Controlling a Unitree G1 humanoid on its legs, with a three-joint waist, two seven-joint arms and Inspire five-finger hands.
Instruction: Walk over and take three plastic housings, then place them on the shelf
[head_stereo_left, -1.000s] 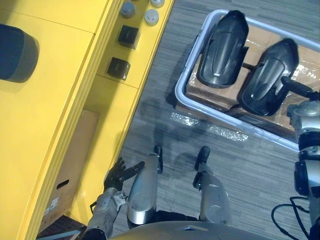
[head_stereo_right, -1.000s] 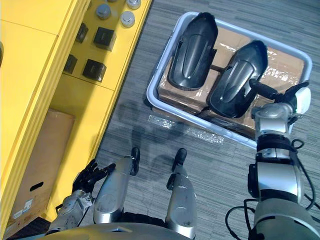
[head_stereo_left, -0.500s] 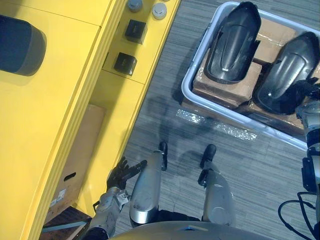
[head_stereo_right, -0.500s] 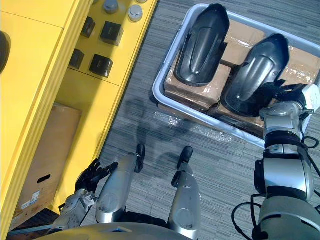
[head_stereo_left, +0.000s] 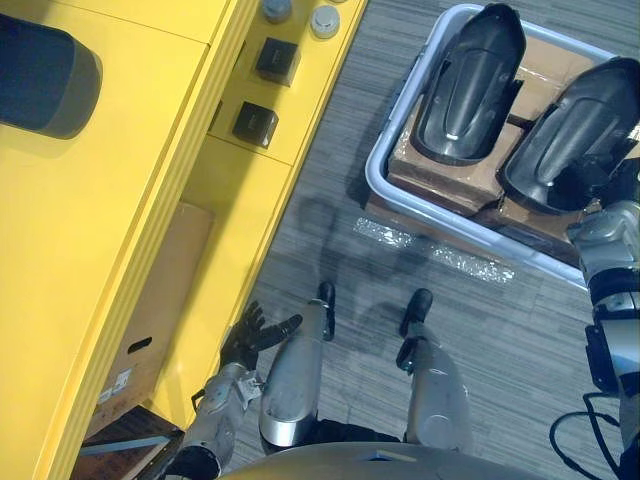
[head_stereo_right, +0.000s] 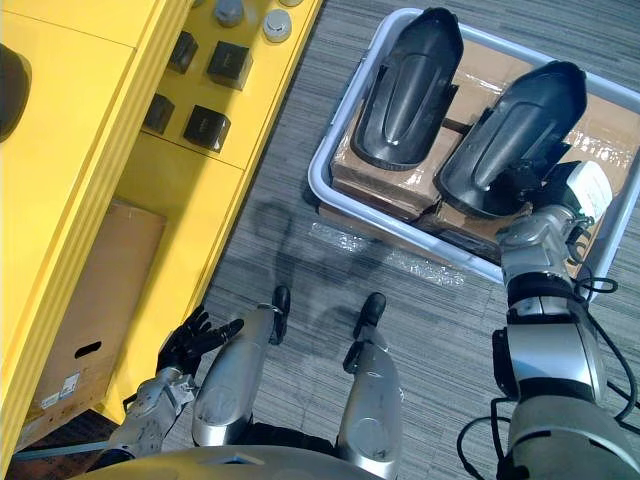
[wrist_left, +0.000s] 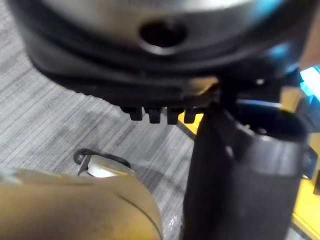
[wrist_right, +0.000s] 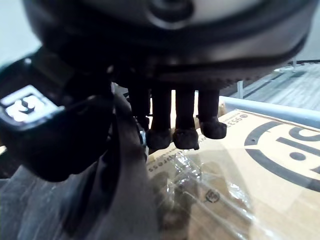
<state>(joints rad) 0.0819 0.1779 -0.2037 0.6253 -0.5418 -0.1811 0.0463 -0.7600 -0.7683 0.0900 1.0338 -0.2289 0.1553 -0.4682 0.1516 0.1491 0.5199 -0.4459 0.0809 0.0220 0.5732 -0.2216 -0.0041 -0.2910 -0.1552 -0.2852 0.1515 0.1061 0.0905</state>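
"Grey carpet (head_stereo_left: 330, 230) all round. What stands at the far left?"

"That yellow shelf (head_stereo_left: 120, 200), with a dark rounded piece (head_stereo_left: 45, 75) on its top, small black boxes (head_stereo_left: 256, 124) on a lower level and a cardboard carton (head_stereo_left: 160, 290) underneath."

"And the left hand (head_stereo_left: 245, 340)?"

"Low beside the shelf, spread wide, holding nothing."

"Where are the housings?"

"Two black ones lie side by side in the white tub (head_stereo_left: 385, 190) on the floor (on cardboard boxes (head_stereo_left: 440, 175) inside it): the left housing (head_stereo_left: 468, 85) untouched, the right housing (head_stereo_left: 575, 130) with the right hand (head_stereo_right: 540, 195) at its near end."

"Gripping it?"

"Yes. Its fingers (wrist_right: 185, 125) hang straight, tips down by the film-wrapped cardboard, with the thumb on the other side of the housing's dark edge."
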